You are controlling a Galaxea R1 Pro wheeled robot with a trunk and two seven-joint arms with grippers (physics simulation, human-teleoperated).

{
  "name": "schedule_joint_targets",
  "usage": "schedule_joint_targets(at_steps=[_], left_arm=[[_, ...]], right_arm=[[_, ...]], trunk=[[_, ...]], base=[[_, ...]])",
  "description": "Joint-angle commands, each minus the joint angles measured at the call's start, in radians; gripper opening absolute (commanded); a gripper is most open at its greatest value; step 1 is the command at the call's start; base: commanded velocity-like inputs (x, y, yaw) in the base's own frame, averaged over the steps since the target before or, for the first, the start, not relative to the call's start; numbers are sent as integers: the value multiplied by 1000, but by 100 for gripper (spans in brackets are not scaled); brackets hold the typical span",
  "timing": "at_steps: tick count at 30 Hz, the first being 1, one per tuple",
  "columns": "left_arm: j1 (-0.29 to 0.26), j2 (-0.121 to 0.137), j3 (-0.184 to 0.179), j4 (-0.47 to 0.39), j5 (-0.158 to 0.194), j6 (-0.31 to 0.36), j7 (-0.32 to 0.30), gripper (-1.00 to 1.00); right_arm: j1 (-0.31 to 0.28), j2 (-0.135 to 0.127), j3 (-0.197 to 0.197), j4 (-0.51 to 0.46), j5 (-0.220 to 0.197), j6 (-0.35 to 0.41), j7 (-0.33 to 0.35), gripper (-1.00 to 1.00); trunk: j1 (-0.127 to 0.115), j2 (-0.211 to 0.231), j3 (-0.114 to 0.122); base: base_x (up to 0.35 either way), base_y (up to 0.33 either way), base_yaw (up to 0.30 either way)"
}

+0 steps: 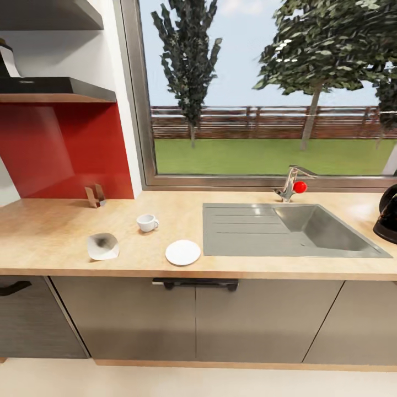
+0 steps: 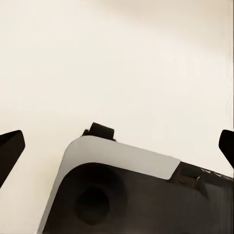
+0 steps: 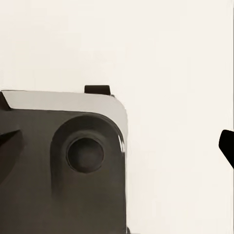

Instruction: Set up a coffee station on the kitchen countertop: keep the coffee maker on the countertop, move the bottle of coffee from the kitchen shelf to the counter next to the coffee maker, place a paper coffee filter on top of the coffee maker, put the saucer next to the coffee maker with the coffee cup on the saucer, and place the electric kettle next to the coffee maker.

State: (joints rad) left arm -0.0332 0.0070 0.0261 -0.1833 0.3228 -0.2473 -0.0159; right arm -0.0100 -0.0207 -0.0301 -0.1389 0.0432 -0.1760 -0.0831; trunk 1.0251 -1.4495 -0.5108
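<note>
Well apart from both claws, the saucer [image 1: 183, 252] is lying on the worktop [image 1: 49, 237] just beside the sink [image 1: 286, 231], coffee cup [image 1: 147, 223] and paper coffee filter [image 1: 103, 246] sitting beyond it. Left claw [image 2: 117, 146] and right claw [image 3: 117, 146] are hanging wide open, empty, over pale floor.

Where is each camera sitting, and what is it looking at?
Head view: from the robot's head, facing the kitchen countertop, with coffee cup, saucer, paper coffee filter and sink; no arms in sight.
Left wrist view: on the left arm, looking down at pale floor and the robot's dark base; dark fingertips at the edges.
Right wrist view: the same, base, fingertip.
Both wrist views share base and floor.
</note>
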Motion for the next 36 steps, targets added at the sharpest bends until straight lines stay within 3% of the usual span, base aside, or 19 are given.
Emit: schedule_joint_targets(at_steps=[1,5,10,14,16,28,33,36], left_arm=[[-1,-3,3,-4,-5,0,-2,100],[-1,-3,-1,-7,-16,2,-11,100],[-1,8,3,1,-10,-4,-12,100],[-1,-13,-2,16,-24,-4,-26,100],[-1,-14,-2,17,-22,-2,-30,100],[-1,-17,-10,7,-34,-5,-34,100],[-1,11,8,22,-34,-10,-17,100],[-1,-1,-3,22,-36,-5,-32,100]], right_arm=[[0,-6,-9,-5,10,-9,4,100],[23,-28,-32,-27,29,-31,26,100],[-6,0,-29,1,43,-3,18,100],[18,-15,-27,6,31,-26,17,100],[16,-4,-26,17,42,-23,9,100],[33,-8,-33,-4,41,-62,11,100],[4,20,-60,24,69,-33,-17,100],[-13,23,-45,41,65,-17,-22,100]], trunk=[[0,0,-1],[0,0,-1],[0,0,-1],[0,0,-1],[0,0,-1],[0,0,-1],[0,0,-1],[0,0,-1]], base=[[0,0,0],[0,0,0],[0,0,0],[0,0,0],[0,0,0],[0,0,0],[0,0,0],[0,0,0]])
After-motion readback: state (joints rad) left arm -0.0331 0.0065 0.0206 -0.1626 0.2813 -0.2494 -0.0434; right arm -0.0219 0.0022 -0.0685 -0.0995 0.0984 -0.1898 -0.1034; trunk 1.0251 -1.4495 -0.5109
